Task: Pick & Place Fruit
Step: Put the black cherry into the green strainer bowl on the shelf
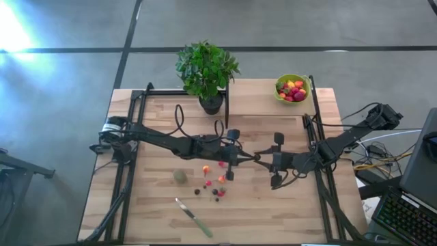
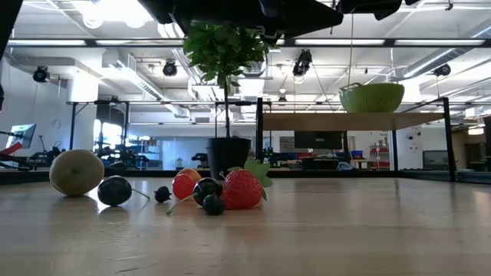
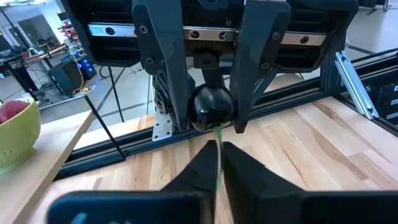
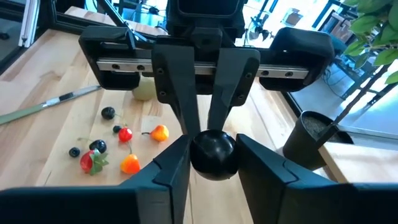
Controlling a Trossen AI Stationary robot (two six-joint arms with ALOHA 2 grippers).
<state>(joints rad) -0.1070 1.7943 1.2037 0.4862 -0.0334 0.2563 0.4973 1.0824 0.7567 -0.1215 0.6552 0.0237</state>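
Over the middle of the table, the two arms are meeting tip to tip, passing a dark berry between them. Right pincer is clamping around the berry's round body, while the left pincer is pinching down narrow on its thin green stem. Rest of the fruit is sitting scattered just below the left arm: strawberry, a few red and orange bits, dark berries, plus the dull-green ball off to the side. More fruit is already piled in the lime bowl at the far corner, right of the potted plant. Green-handled knife is lying near the front edge.
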